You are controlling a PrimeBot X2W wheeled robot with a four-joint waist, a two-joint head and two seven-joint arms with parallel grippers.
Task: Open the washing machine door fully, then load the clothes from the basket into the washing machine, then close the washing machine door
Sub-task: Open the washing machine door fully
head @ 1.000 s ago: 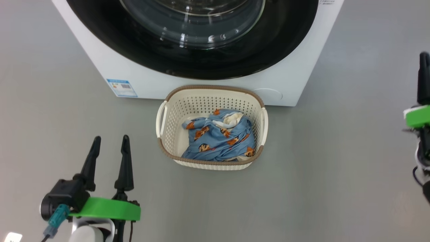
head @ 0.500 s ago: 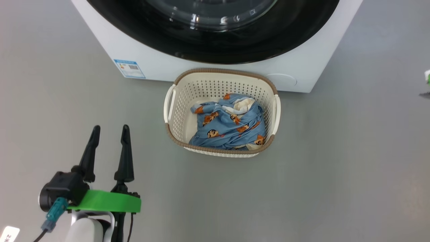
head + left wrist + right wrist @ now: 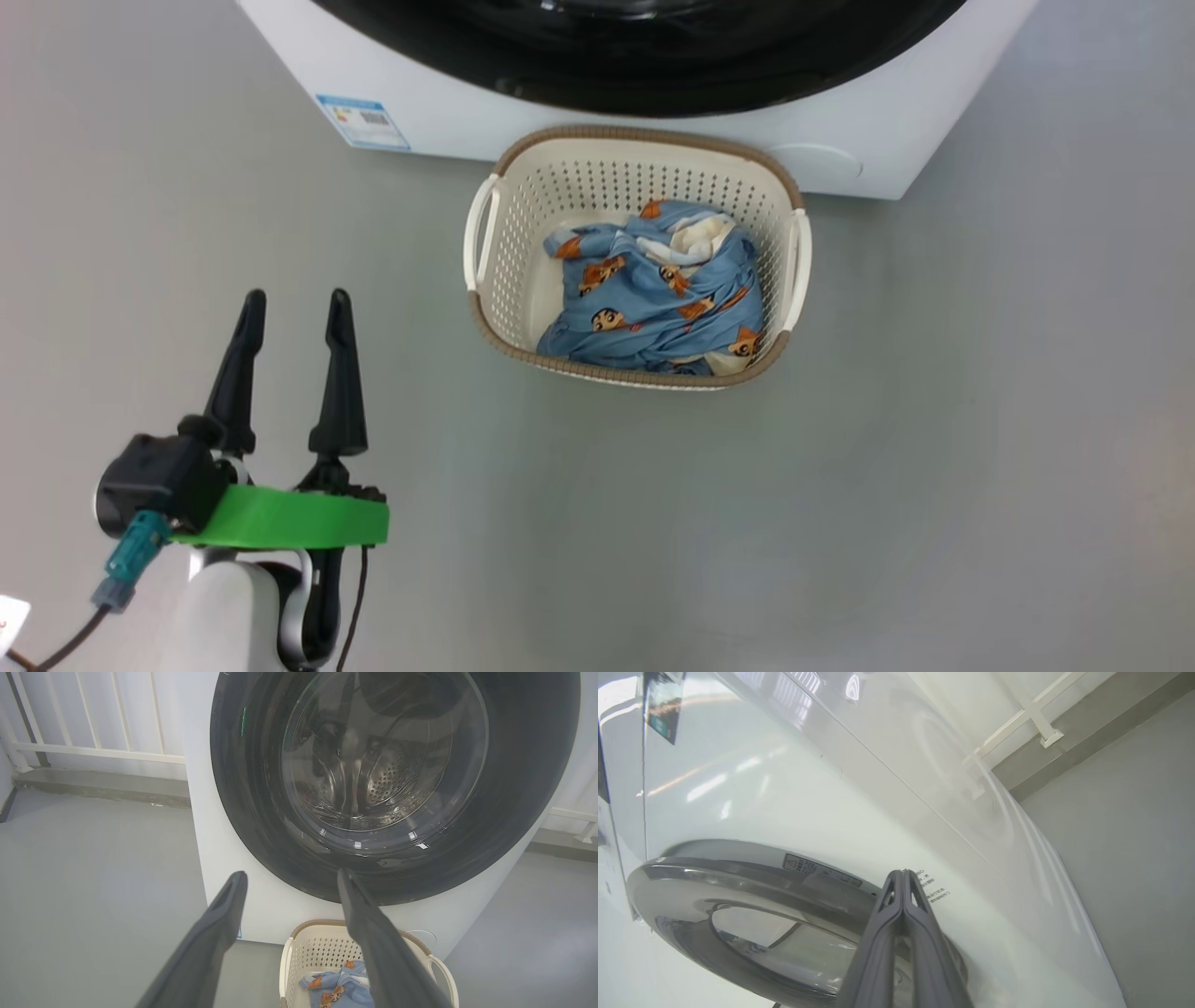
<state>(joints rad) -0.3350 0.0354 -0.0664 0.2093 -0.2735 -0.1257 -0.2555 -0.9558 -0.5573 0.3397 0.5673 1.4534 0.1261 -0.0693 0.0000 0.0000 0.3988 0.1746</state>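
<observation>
The big white washing machine [image 3: 439, 117] stands on the grey floor [image 3: 934, 467]. Its round black door [image 3: 243, 812] is slightly ajar. In the left wrist view the clear glass window [image 3: 383, 756] in the middle of the door bulges out, and the shiny drum [image 3: 387, 784] with its little holes shows through it. A small blue sticker [image 3: 362, 121] sits low on the left of the machine's front. The cream basket [image 3: 509, 280] with the brown rim sits on the floor just in front of the machine, below the door. The clothes [image 3: 653, 299] are all in the basket, a soft blue heap with little orange-brown faces and a bit of cream cloth on top. The left hand [image 3: 295, 301] is open, with its two dark fingers wide apart and nothing between them. It hangs over the floor to the left of the basket, well apart from it, and its fingers point toward the machine. A green band [image 3: 280, 523] wraps the wrist behind it. The right hand [image 3: 901, 873] is closed, with its two fingers pressed together and nothing in them. In the right wrist view it is up close to the machine's front, and its tips are near the edge of the door's rim, by some small printed words. Whether the tips touch the machine cannot be told. A white rail [image 3: 93, 753] runs behind the machine.
</observation>
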